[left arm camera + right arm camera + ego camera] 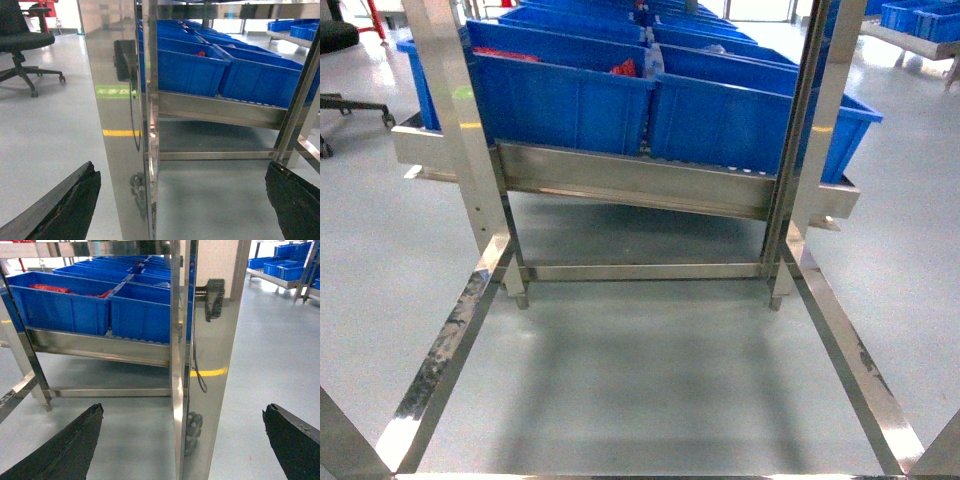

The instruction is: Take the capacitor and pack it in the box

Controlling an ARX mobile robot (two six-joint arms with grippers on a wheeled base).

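Head view, blue bins [720, 115], steel rack [640, 180]

A steel rack frame [650, 180] fills the head view. Blue bins [720, 110] sit packed side by side on its tilted shelf from ten to two o'clock, walls touching, with no gap between them; only their open tops offer a way in. Two shiny uprights, one at eleven [455, 110] and one at one o'clock [820, 110], narrow the front. Below the shelf, a low crossbar [645, 271] and two side rails bound an open patch of grey floor [650, 370] toward six o'clock. In each wrist view an upright stands directly between the spread pincer fingers: left [122, 115], right [200, 360]. An office chair [22, 45] stands well apart at ten o'clock.
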